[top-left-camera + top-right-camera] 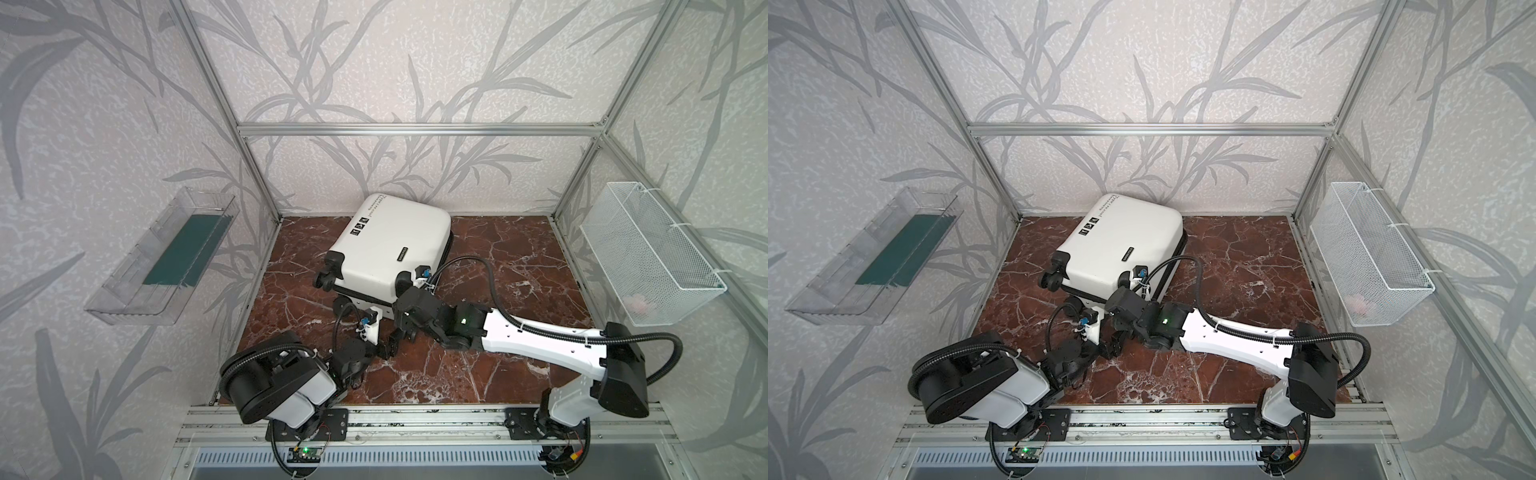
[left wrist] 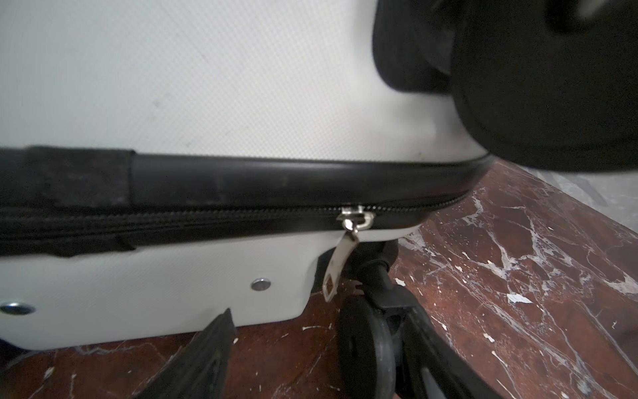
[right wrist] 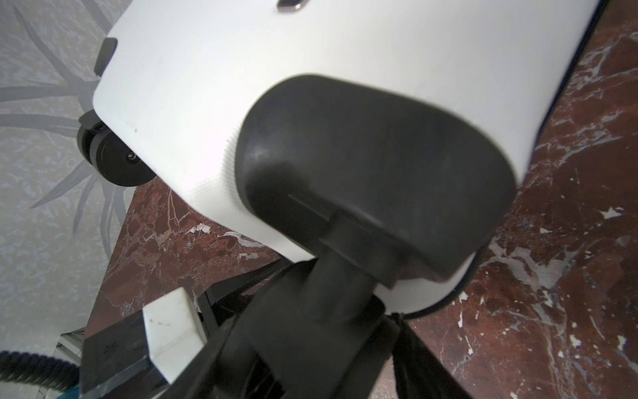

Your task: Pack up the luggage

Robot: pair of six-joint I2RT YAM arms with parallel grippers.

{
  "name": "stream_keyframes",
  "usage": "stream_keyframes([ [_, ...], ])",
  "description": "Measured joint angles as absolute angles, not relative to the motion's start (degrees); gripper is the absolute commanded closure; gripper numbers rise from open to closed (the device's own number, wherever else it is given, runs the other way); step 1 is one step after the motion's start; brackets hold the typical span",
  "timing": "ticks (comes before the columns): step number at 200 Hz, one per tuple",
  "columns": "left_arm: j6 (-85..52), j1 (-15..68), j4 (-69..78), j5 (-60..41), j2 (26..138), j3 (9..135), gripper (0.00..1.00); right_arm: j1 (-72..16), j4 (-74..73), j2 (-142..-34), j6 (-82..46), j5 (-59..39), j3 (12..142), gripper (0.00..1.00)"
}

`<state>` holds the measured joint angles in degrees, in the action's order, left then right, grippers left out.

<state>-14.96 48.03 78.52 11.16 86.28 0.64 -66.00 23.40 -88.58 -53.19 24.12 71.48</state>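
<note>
Right now your small white hard-shell luggage (image 1: pixel 395 241) lies flat on the red-brown marble tabletop (image 1: pixel 519 257) with its shells together. It sits toward the back and at an angle — its far corner is close to the back wall and its wheeled end faces you. The most open marble is to its right and along the front. The strip between its left side and the left aluminium post (image 1: pixel 257 166) is narrower.

Both arms crowd the wheeled end. Your right gripper (image 3: pixel 310 328) reaches across the middle, and its jaws look pressed onto a black caster wheel (image 1: pixel 404 284) of the upper shell; the caster's stem fills the gap in the right wrist view. Your left gripper (image 2: pixel 321 328) hangs low just beside the lower shell, its jaws spread wide and holding nothing. A lower black caster (image 2: pixel 366 345) stands right in front of its fingers, and the silver zipper pull (image 2: pixel 340 262) dangles from the black seam just above. The two grippers are near each other, so there is little room between them.

Off the table, a clear plastic tray (image 1: pixel 124 291) with a dark green sheet (image 1: pixel 187 249) hangs on the left wall. A white wire-mesh basket (image 1: pixel 648 249) hangs on the right wall, holding something pale pink that is too small to tell. Both are well apart from the luggage. The right arm's black cable (image 1: pixel 469 258) loops over the marble beside it.
</note>
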Motion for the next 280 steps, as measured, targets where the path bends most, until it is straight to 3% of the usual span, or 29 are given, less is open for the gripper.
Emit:
stream_keyframes([
  [56,-13.58,48.03,78.48,12.19,87.02,1.48,0.23,-66.0,23.35,-88.42,-51.94,23.97,71.24,0.9],
  [102,-10.98,48.05,78.67,13.74,87.11,3.64,0.37,-66.0,23.03,-88.31,-51.81,23.97,70.96,0.9],
  [170,-9.72,48.23,79.5,17.34,89.54,5.74,0.44,-66.0,22.9,-88.01,-51.79,23.99,70.52,0.9],
  [218,-9.02,48.31,80.23,18.44,91.61,7.09,0.55,-65.91,23.42,-87.99,-51.62,24.45,70.5,0.91],
  [280,-9.58,48.53,81.62,18.48,93.69,7.92,0.49,-65.71,23.86,-87.68,-51.27,25.04,70.24,0.92],
])
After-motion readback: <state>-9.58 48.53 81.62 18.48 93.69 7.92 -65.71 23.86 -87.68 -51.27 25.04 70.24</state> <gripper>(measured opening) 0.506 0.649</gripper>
